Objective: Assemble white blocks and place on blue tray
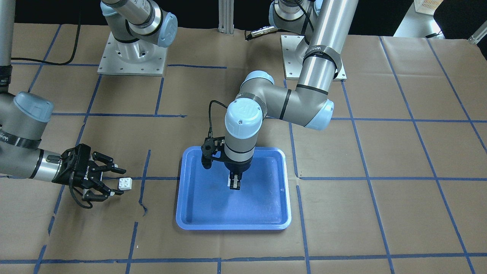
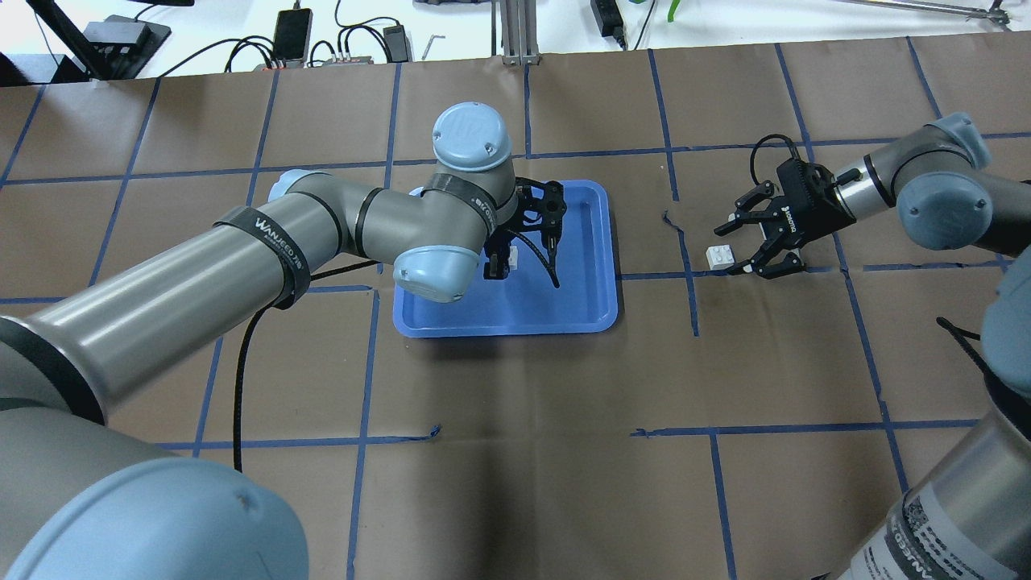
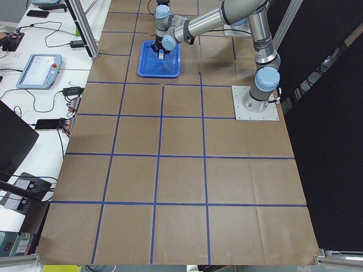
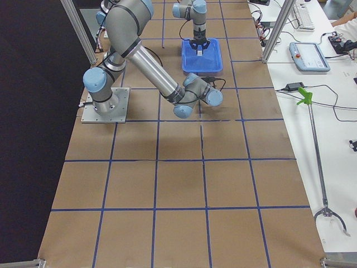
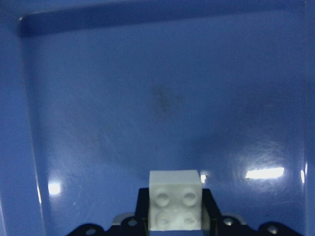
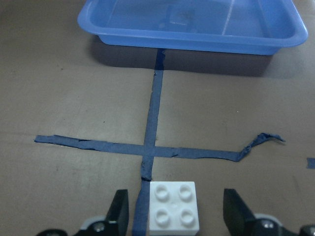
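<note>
Left gripper clamped on block over tray, studs seemingly upward; right gripper wide open, straddling second block on table, studs up, not touching

My left arm reaches forward with its elbow folded and the wrist turned straight down, so the left gripper hangs vertical. Its fingers are pinched on a white block seated between the tips. My right arm lies low and nearly level, wrist tilted halfway down. The right gripper points out sideways, its fingers spread wide apart.
</note>
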`<act>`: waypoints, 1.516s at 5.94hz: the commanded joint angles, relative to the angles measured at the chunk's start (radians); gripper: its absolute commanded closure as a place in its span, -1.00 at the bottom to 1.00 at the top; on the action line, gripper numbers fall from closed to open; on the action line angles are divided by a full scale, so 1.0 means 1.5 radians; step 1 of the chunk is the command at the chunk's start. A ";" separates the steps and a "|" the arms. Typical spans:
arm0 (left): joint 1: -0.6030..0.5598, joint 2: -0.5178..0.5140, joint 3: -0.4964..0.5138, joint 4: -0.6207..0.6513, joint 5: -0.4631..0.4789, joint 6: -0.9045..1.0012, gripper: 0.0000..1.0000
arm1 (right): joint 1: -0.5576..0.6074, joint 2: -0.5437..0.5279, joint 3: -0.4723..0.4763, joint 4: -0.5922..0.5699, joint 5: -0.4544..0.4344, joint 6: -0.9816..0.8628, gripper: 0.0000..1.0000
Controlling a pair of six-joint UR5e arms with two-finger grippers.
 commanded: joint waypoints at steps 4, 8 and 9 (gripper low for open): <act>0.000 -0.017 0.000 -0.024 -0.021 0.003 -0.97 | 0.000 0.008 -0.002 -0.003 0.001 0.000 -0.04; 0.037 0.090 0.041 -0.206 -0.013 -0.006 -0.99 | 0.000 -0.006 -0.004 -0.012 0.002 0.003 0.50; 0.069 0.160 0.052 -0.298 -0.014 -0.031 -0.99 | 0.006 -0.033 -0.004 -0.011 0.012 0.021 0.50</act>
